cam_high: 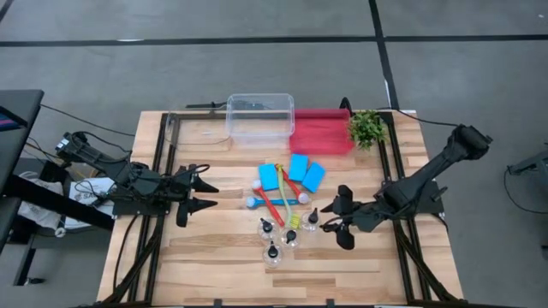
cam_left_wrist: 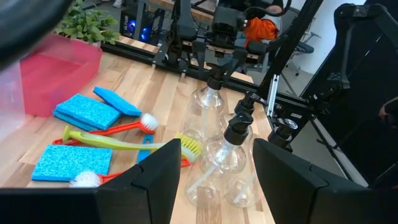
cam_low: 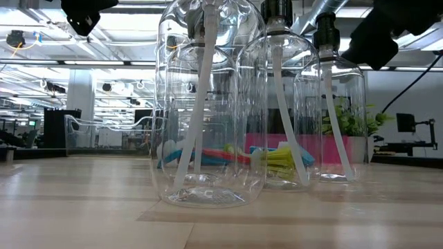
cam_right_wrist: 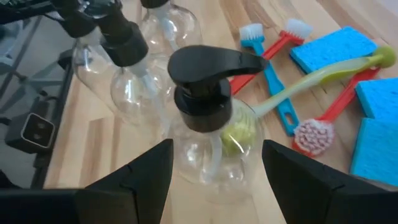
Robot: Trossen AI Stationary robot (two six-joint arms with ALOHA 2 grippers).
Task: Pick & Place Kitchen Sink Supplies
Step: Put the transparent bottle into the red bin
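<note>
Several clear bottles with black pump tops (cam_high: 287,235) stand upright in a cluster at the table's middle, near side. Behind them lie three blue sponges (cam_high: 295,174) and red, blue and yellow-green brushes (cam_high: 278,204), crossed over one another. My right gripper (cam_high: 331,219) is open just right of the rightmost bottle (cam_high: 310,221). In the right wrist view that bottle (cam_right_wrist: 205,93) stands just ahead of the gap between the fingers, untouched. My left gripper (cam_high: 211,195) waits open, left of the cluster, above the table; the bottles (cam_left_wrist: 221,149) show beyond its fingers.
A clear plastic tub (cam_high: 259,115) and a red tray (cam_high: 321,133) sit at the table's far side, with a small green plant (cam_high: 366,127) at the far right. Black frame rails (cam_high: 163,145) run along the left and right sides. Bare wood lies toward the near edge.
</note>
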